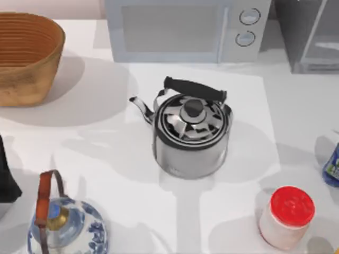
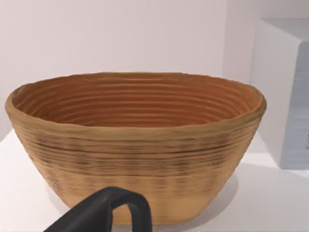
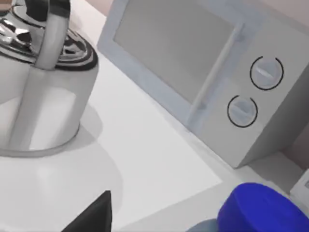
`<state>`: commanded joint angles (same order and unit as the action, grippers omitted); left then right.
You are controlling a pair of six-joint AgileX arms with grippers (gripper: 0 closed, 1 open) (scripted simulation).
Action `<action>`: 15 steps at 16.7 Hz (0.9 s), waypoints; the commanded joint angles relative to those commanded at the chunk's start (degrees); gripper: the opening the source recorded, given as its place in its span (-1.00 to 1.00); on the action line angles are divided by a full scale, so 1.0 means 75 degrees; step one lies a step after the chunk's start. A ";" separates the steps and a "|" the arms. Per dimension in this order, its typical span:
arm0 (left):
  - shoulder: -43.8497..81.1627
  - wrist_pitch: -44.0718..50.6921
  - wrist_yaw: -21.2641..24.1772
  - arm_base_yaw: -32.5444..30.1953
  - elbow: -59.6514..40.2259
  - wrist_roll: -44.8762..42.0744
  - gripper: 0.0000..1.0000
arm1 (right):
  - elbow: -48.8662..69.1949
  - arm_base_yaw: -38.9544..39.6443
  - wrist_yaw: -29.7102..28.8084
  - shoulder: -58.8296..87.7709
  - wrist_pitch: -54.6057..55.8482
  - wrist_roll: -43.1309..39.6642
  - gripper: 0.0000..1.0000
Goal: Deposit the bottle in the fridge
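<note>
The bottle [image 1: 332, 168] is deep blue with a green and white label and stands at the table's right edge, partly cut off. Its blue cap [image 3: 263, 211] appears close up in the right wrist view, with a dark part of my right gripper [image 3: 91, 217] beside it and apart from it. The fridge [image 1: 311, 37], dark grey with a silver-framed see-through panel, stands at the back right, behind the bottle. My left gripper [image 2: 108, 212] sits at the table's left edge, facing the woven basket [image 2: 135, 145]; a dark piece of that arm [image 1: 7, 177] shows in the top view.
A steel kettle [image 1: 190, 132] with a black handle stands mid-table. A pale microwave [image 1: 185, 29] with two knobs is at the back. A white jar with a red lid [image 1: 287, 217] stands in front of the bottle. A blue-and-white teapot [image 1: 68, 228] is front left, the basket [image 1: 26, 55] back left.
</note>
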<state>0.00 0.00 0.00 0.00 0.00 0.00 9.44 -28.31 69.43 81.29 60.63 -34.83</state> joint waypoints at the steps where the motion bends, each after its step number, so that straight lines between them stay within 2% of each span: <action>1: 0.0000 0.0000 0.0000 0.0000 0.0000 0.0000 1.00 | 0.0066 -0.0222 0.0250 0.0658 0.0121 -0.0051 1.00; 7: 0.0000 0.0000 0.0000 0.0000 0.0000 0.0000 1.00 | 0.0313 -0.1123 0.1127 0.3359 0.0306 0.0047 1.00; 15: 0.0000 0.0000 0.0000 0.0000 0.0000 0.0000 1.00 | 0.0316 -0.1203 0.1246 0.3638 0.0303 0.0113 1.00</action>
<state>0.00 0.00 0.00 0.00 0.00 0.00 11.81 -37.34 78.77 108.57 62.91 -33.98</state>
